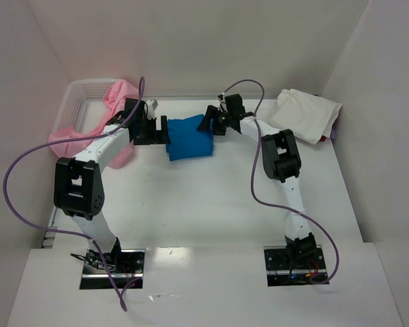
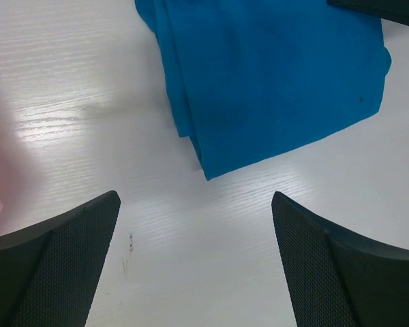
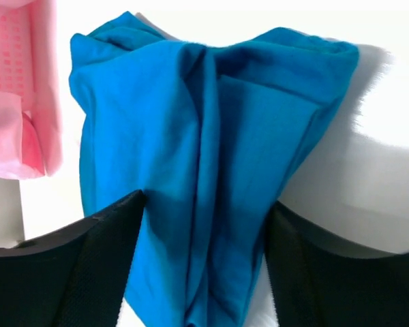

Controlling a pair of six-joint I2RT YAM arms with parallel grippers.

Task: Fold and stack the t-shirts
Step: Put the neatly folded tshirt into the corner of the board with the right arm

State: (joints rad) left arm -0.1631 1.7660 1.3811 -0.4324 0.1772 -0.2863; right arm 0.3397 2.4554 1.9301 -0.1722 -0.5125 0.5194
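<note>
We see the blue t-shirt (image 1: 189, 138) folded at upper centre of the tabletop (image 1: 211, 204). Our left end effector (image 2: 194, 262) gapes empty; the right end effector (image 3: 204, 262) straddles cloth, possibly dragging layers and undoing the fold.

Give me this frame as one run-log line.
stage: folding blue t-shirt | left gripper: open, beside it | right gripper: jaws around its folds | cream t-shirt: far right

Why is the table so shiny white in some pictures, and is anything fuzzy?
Left wrist view: lamp glare streaks the table; the pink at the left edge looks soft. Right wrist view: the background is washed out behind the blue t-shirt. Top view: evenly lit, with a faint reflection near the arm bases.
</note>
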